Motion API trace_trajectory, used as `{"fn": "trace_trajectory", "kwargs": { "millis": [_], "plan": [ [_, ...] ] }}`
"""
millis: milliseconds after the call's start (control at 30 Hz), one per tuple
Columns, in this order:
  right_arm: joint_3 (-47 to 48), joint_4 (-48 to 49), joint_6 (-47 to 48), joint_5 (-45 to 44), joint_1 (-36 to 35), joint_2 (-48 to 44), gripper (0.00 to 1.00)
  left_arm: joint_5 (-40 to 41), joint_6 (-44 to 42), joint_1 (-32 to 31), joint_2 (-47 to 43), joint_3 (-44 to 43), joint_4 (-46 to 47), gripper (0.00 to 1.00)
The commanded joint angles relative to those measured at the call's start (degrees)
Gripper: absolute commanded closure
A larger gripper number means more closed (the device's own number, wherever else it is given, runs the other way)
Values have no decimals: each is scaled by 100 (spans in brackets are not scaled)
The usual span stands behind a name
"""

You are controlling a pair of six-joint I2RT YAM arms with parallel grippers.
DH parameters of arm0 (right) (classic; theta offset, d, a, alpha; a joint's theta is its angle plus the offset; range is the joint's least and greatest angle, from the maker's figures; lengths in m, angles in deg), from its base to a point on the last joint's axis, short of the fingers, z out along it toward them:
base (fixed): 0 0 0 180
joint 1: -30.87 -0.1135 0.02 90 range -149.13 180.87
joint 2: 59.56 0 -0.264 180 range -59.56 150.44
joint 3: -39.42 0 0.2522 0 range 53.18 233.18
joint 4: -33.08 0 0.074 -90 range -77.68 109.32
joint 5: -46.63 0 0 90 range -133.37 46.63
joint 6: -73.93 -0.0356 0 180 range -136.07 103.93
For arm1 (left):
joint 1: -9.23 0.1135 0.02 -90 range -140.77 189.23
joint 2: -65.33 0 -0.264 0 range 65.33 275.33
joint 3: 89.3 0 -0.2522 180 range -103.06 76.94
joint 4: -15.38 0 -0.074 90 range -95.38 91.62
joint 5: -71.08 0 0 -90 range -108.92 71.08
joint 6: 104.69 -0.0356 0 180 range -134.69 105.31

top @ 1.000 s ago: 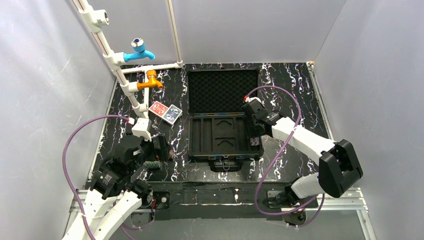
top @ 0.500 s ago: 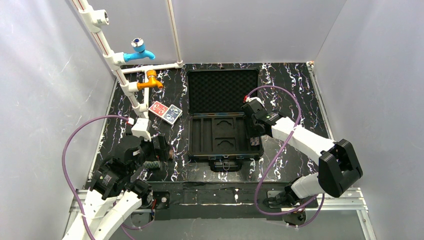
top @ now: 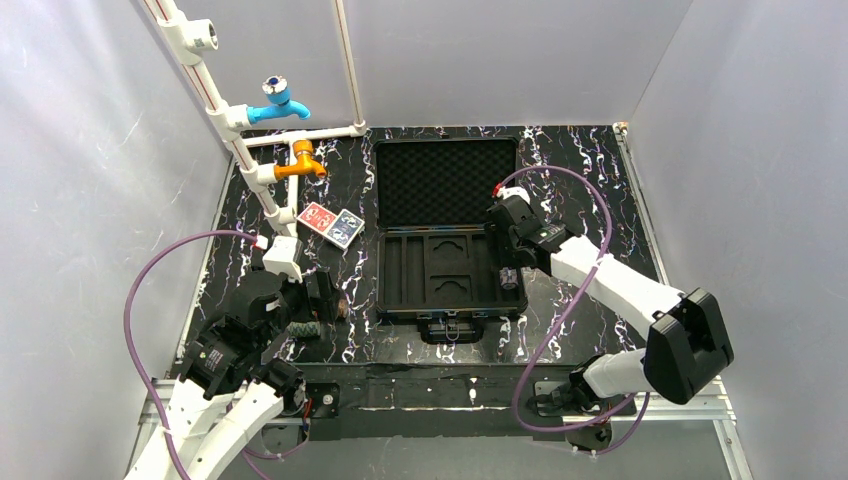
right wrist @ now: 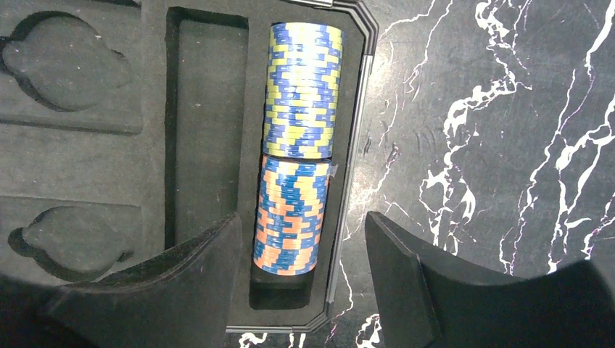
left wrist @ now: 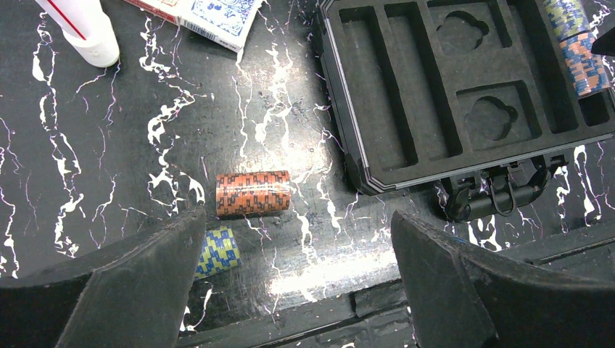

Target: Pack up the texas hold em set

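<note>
Orange-blue chip roll (right wrist: 289, 217) lying in briefcase (right wrist: 87, 159) end slot, just under my right claw (right wrist: 301, 239), parted and empty, left claw (left wrist: 296, 217) wide open, empty, over orange roll (left wrist: 253, 193) on tabletop (left wrist: 109, 145)

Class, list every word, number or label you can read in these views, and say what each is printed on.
None can be read.
Red card deck and blue card deck: box print too small and blurred.
Chip rolls: coloured patterns only, no legible figures.
</note>
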Motion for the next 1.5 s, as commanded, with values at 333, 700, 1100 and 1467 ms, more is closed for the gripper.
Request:
{"fn": "trace_trajectory", "kwargs": {
  "millis": [333, 700, 1100, 1467],
  "plan": [
    [-226, -18, -307, 343, -61, -645, 54, 50, -31, -30, 32, -147, -98, 1],
    [-725, -14, -614, 612, -181, -696, 75, 61, -31, -30, 7, -147, -101, 1],
    [-847, 141, -682, 652, -184, -472, 81, 68, -24, -30, 21, -136, -99, 1],
    [-837, -315, -887, 550, -241, -946, 73, 70, -23, -30, 61, -137, -98, 1]
  ]
}}
